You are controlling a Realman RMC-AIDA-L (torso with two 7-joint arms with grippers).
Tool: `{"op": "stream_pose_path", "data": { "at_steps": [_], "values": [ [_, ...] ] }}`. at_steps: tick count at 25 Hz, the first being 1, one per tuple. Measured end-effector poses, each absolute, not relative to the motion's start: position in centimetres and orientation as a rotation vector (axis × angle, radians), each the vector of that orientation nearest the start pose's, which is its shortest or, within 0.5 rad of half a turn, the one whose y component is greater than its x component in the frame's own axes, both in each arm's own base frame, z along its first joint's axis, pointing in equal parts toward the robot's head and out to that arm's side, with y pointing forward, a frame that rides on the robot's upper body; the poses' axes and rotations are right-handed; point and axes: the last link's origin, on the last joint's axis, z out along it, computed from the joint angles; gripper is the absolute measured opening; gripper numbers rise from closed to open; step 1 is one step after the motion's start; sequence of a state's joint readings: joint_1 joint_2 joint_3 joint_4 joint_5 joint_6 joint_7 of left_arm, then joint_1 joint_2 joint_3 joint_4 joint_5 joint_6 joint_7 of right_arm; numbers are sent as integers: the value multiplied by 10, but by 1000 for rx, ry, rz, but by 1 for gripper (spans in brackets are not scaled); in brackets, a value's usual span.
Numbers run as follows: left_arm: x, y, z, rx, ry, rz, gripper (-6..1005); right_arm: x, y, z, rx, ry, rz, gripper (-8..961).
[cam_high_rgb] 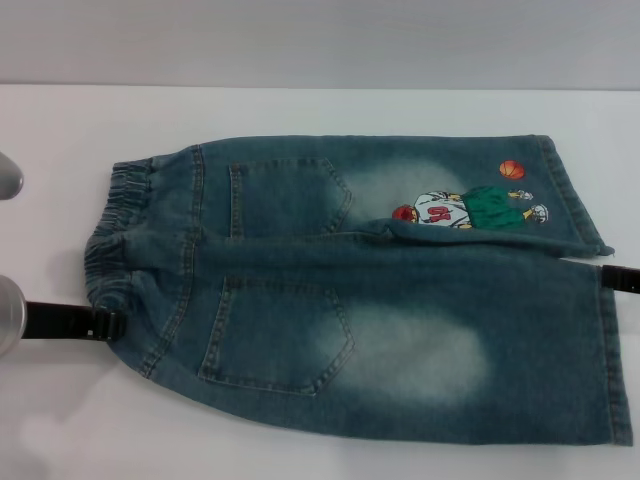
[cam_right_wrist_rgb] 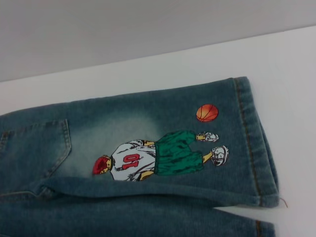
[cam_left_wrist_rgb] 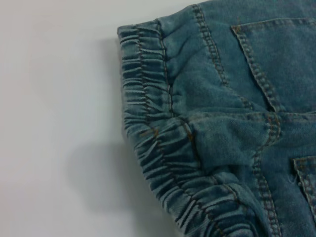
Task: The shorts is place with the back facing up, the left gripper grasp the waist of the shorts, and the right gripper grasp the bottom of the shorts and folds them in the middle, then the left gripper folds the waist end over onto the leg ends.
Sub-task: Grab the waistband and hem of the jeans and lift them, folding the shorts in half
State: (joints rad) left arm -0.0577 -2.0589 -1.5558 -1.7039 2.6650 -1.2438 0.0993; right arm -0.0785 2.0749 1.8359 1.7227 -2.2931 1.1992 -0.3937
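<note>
The blue faded denim shorts (cam_high_rgb: 400,330) lie flat on the white table, back pockets up. The ruffled elastic waist (cam_high_rgb: 115,235) points left and the straight leg hems (cam_high_rgb: 612,360) point right. A cartoon basketball-player print (cam_high_rgb: 465,208) with an orange ball (cam_high_rgb: 511,170) is on the far leg, whose inner edge is folded over a little. My left gripper (cam_high_rgb: 108,325) is low at the near end of the waistband, touching its edge. My right gripper (cam_high_rgb: 612,275) shows as a black tip at the hems, between the two legs. The waist (cam_left_wrist_rgb: 148,113) and the far leg hem (cam_right_wrist_rgb: 254,143) fill the wrist views.
The white table (cam_high_rgb: 300,110) runs back to a grey wall, with its far edge just behind the shorts. Bare tabletop lies left of the waistband (cam_left_wrist_rgb: 54,98) and beyond the far leg (cam_right_wrist_rgb: 276,59).
</note>
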Motion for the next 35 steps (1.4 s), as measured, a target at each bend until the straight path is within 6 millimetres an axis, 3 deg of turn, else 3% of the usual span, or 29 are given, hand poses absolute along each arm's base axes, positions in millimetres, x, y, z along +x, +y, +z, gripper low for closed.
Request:
{"op": "stream_pose_path", "data": {
  "at_steps": [14, 35],
  "values": [
    [-253, 285, 17, -2019, -1350, 225, 204, 270, 251, 70, -2019, 1501, 109, 711],
    [-250, 291, 13, -2024, -1351, 222, 198, 288, 221, 61, -1999, 1664, -123, 711]
  ]
}}
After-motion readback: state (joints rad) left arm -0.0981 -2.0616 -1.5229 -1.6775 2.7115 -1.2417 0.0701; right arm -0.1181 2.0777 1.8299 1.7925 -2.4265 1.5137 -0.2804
